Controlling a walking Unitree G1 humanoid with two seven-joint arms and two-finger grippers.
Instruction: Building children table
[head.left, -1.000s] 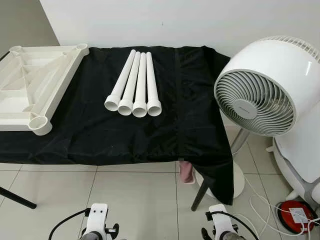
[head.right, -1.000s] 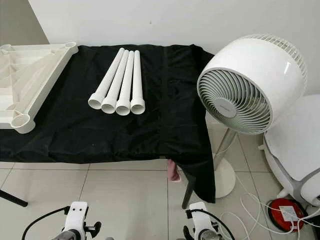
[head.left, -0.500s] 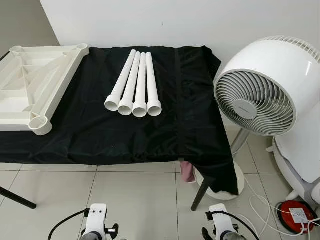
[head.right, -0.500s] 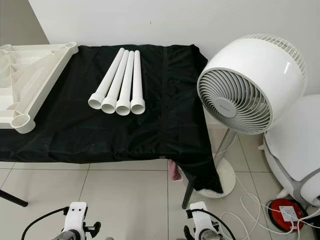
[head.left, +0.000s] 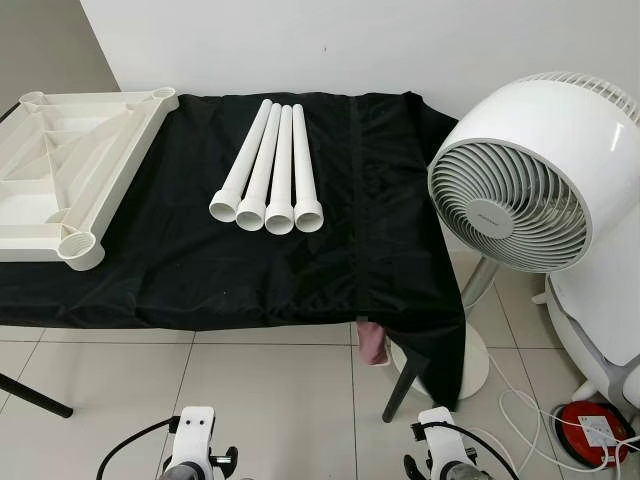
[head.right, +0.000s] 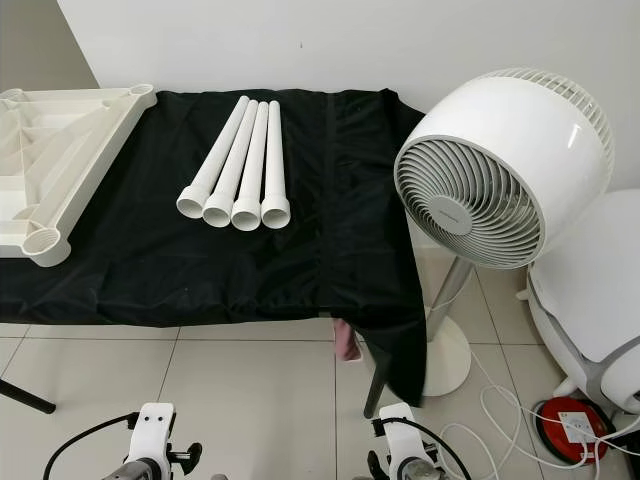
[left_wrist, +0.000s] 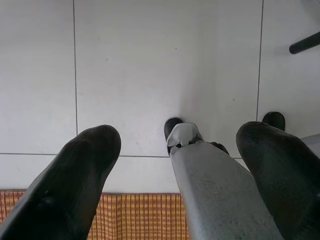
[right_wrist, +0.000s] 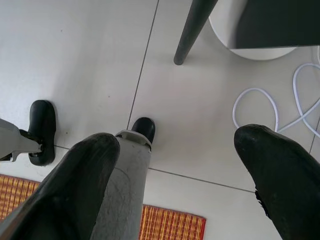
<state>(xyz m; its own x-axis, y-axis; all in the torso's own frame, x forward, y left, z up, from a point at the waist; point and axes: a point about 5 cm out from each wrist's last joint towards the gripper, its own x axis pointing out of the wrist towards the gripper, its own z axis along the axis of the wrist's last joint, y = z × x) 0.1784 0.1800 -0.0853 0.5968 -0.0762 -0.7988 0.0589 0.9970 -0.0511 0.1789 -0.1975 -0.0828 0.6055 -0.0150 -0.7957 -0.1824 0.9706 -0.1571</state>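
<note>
On the black cloth (head.left: 200, 270), four white legs (head.left: 268, 170) lie side by side; the upturned tabletop (head.left: 70, 170) sits far left. Left gripper (left_wrist: 175, 150) and right gripper (right_wrist: 175, 165) hang low, fingers spread, empty. Recommended: grasp one leg mid-length, align squarely with the near corner socket (head.left: 78, 248).

We count four white tube legs (head.left: 267, 170), one upside-down white tabletop (head.left: 70, 165), and one white standing fan (head.left: 530, 175).
</note>
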